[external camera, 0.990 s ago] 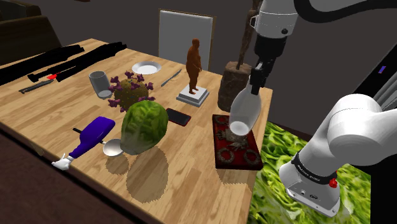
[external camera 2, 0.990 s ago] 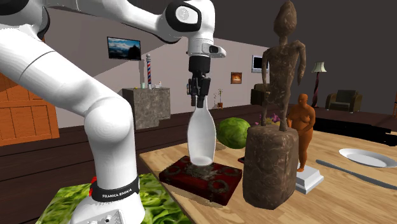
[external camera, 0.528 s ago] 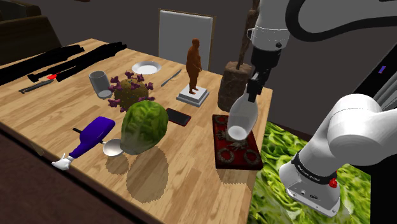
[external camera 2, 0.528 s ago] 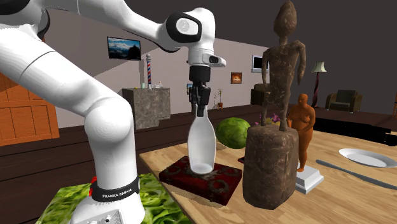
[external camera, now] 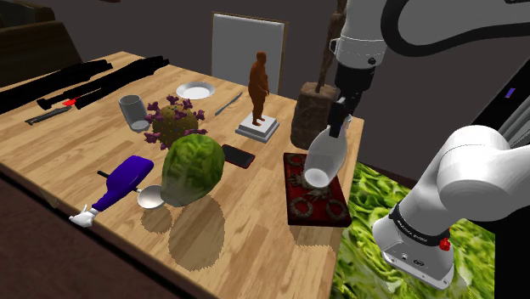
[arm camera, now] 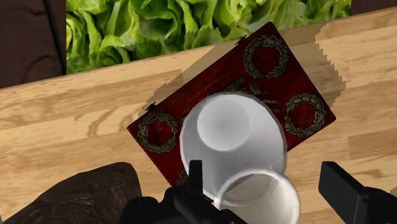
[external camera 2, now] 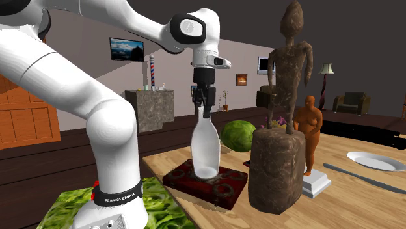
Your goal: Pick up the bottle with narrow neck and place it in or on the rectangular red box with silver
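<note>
The pale bottle (external camera: pixel 324 159) stands on the red box (external camera: pixel 316 206), its wide base on the box's top toward the end nearest a rough brown block (external camera: pixel 304 115); from the shoulder its narrow neck leans a little, while in the second exterior view the bottle (external camera 2: pixel 206 148) looks upright on the box (external camera 2: pixel 221 188); the base covers part of the top, so the silvery wreath pattern there is hidden. The gripper (external camera: pixel 339 119) hangs straight above the box at the bottle's neck; in the shoulder view its black fingers merge into one dark shape and their spacing is hard to make out. Seen from the wrist, the fingers (arm camera: pixel 343 188) stand apart, one against the rim of the bottle (arm camera: pixel 232 137), the other clear of it with a gap, so the neck is not clasped; both are cut off at the picture's edge, as is part of the bottle's mouth. The box (arm camera: pixel 280 70) lies slantwise on the wooden surface (arm camera: pixel 57 114), close to its edge; the block (arm camera: pixel 83 194) sits just beside the box, only partly in frame; the carved figure (external camera 2: pixel 289 65) rising from the block is mostly hidden behind the arm in the shoulder view.
</note>
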Tool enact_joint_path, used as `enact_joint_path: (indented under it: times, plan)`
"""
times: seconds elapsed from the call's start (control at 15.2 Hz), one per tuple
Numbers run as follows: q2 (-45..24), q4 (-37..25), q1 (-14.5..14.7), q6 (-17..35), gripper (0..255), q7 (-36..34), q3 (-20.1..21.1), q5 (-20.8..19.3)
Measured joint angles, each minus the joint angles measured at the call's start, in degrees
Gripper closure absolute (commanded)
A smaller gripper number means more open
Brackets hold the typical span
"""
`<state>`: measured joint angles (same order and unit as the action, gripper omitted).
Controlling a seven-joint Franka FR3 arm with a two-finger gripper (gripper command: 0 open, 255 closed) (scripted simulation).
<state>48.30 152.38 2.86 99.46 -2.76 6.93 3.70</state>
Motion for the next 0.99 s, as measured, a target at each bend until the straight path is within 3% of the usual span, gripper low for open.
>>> enact_joint_path:
  times: [0.26, 0.59, 0.99]
  plan:
    - [0.0, 0.0, 0.0, 0.0, 0, 0.0, 0.0, 0.0]
    - [-1.1, -6.9, -0.2, -5.7, 0, -0.1, -0.3, -0.3]
    - [-1.1, -7.8, -0.3, -6.8, 0, -0.1, -0.3, -0.4]
